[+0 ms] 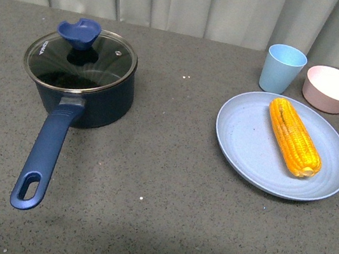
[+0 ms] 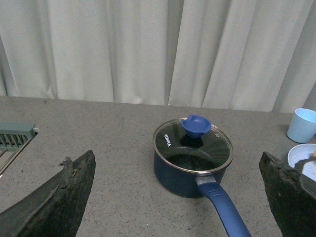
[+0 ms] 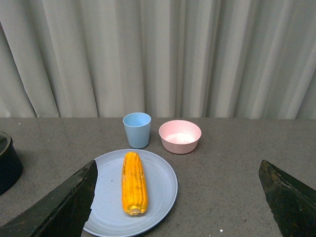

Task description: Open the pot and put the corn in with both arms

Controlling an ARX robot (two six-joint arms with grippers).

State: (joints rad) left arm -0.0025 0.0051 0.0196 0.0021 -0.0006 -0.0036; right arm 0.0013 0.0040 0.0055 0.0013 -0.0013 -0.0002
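Fingers [image 2: 64, 197] of left gripper [image 2: 173, 163] and of right gripper [image 3: 177, 168] spread wide, empty, apparently staged one per job: dark navy round saucepan [image 1: 90, 98], glass lid [image 1: 101, 68] on, left on grey worktop [image 1: 155, 215]; yellow-orange corn cob [image 1: 293, 137] on light blue plate [image 1: 246, 133], right.

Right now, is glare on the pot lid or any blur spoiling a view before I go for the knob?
Front view: pale streaks reflect on the glass lid, knob clear; soft shadow across the near table. Left wrist view: same streaks, left pincer's fingers soft-edged. Right wrist view: corn sharp, evenly lit.
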